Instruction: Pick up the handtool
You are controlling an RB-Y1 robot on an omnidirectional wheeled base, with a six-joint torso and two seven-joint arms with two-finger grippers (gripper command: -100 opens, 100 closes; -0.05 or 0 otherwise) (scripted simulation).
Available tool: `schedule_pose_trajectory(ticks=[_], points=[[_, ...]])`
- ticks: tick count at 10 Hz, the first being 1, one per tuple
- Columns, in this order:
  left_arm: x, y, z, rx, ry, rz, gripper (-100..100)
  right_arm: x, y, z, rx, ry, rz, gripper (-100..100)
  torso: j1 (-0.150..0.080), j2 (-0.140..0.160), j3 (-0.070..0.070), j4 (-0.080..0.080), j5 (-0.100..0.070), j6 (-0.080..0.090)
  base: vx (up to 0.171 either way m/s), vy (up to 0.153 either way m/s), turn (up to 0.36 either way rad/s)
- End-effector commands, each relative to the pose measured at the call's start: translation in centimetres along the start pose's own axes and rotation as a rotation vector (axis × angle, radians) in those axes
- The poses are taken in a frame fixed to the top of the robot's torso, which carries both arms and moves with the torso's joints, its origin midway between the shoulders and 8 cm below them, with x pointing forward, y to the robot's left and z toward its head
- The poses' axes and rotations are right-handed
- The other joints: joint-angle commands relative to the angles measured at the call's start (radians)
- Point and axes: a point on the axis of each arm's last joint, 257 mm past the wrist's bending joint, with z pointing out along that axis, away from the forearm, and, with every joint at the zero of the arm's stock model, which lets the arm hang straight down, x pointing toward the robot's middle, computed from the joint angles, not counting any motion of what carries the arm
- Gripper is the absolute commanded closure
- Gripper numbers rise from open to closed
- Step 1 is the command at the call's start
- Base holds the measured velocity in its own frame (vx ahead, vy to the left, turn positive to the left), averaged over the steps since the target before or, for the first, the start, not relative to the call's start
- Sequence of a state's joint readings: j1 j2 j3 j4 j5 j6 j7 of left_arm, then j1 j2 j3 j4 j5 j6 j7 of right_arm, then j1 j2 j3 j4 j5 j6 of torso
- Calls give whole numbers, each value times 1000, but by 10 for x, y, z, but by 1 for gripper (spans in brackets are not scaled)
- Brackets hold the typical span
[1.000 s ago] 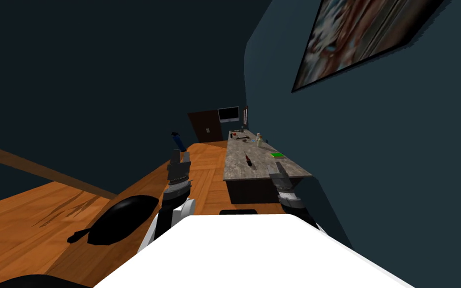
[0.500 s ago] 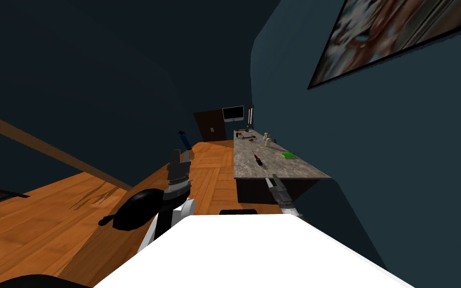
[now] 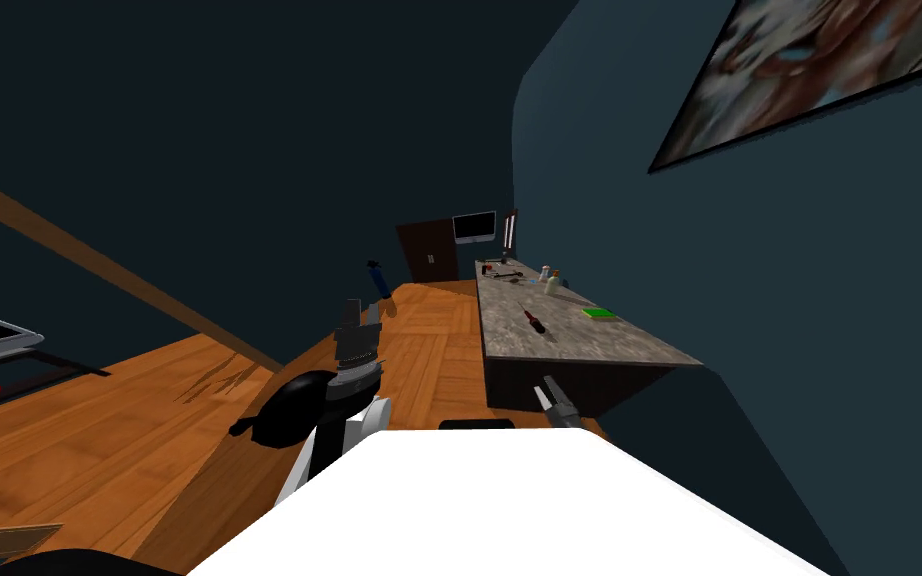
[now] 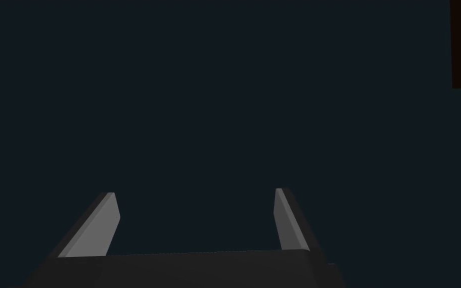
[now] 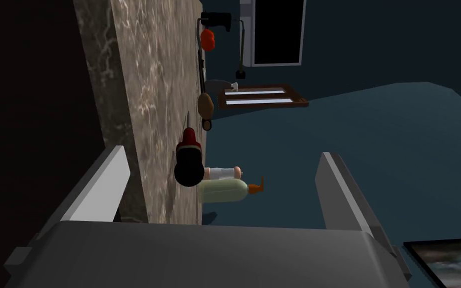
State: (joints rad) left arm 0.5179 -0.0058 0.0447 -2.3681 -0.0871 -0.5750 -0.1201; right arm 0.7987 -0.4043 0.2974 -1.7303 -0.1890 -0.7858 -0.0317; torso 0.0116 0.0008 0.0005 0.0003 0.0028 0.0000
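Left gripper (image 4: 194, 197): fingers spread, nothing between them; held over the wood floor (image 3: 149, 430), at 10 o'clock of the right gripper.

Right gripper (image 3: 552, 392): fingers spread, empty; set low before the near end of the table (image 3: 599, 345), not touching it.

Handtool (image 3: 534, 321): a screwdriver with a red-and-black handle, laid flat on the tabletop at 12 o'clock of the right gripper, well apart from it. In the right wrist view its handle end is turned toward the gripper, the blade pointing away.

A green block (image 3: 599, 313) is noted at 3 o'clock of the handtool. Two bottles (image 3: 550, 276) are seen farther on, at 1 o'clock. More small tools (image 3: 502, 271) are noted at the far end, below a monitor (image 3: 475, 226).
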Motion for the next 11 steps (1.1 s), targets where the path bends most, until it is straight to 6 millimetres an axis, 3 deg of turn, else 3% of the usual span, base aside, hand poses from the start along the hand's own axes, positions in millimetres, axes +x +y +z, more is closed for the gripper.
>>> schedule_pose_trajectory(ticks=[1, 2, 3, 4, 5, 6, 7, 8, 9, 10, 11], points=[[0, 0, 0, 0, 0, 0, 0, 3, -10, -14, 46, 10, 3, -100, 0, 0, 0, 0, 0, 0, 35, 157, 35], [0, 0, 0, 0, 0, 0, 0, 6, -37, -44, 134, 34, 6, -100, -2, -1, 0, 0, 0, 0, 54, 189, 108], [0, 0, 0, 0, 0, 0, 0, 6, -37, -44, 134, 34, 6, -100, 0, -2, -1, 0, 0, 0, 42, 147, 34], [0, 0, 0, 0, 0, 0, 0, 9, -59, -74, 214, 58, 9, -100, -2, -1, -1, 0, 0, 0, 63, 146, 96], [0, 0, 0, 0, 0, 0, 0, 7, -63, -77, 227, 61, 4, -100, -3, -2, -1, 0, 0, 0, 63, 133, 34], [0, 0, 0, 0, 0, 0, 0, 11, -79, -106, 297, 86, 7, -100, -4, -3, -1, 0, 0, 0, 67, 143, 74], [0, 0, 0, 0, 0, 0, 0, 7, -86, -114, 321, 89, -3, -100, -3, -3, -2, -1, 0, 0, 45, 119, 49], [0, 0, 0, 0, 0, 0, 0, 9, -101, -145, 394, 112, -1, -100, -4, -2, -1, 0, 0, 0, 54, 162, 94], [0, 0, 0, 0, 0, 0, 0, 4, -106, -153, 418, 120, -15, -100, -2, -2, -1, 0, 0, 0, 79, 132, 24], [0, 0, 0, 0, 0, 0, 0, 5, -118, -186, 489, 144, -17, -100, -4, -3, -2, -1, 0, 0, 126, 131, 74], [0, 0, 0, 0, 0, 0, 0, -1, -122, -195, 514, 153, -33, -100, -4, -6, -3, -1, 0, 0, 105, 107, 43]])
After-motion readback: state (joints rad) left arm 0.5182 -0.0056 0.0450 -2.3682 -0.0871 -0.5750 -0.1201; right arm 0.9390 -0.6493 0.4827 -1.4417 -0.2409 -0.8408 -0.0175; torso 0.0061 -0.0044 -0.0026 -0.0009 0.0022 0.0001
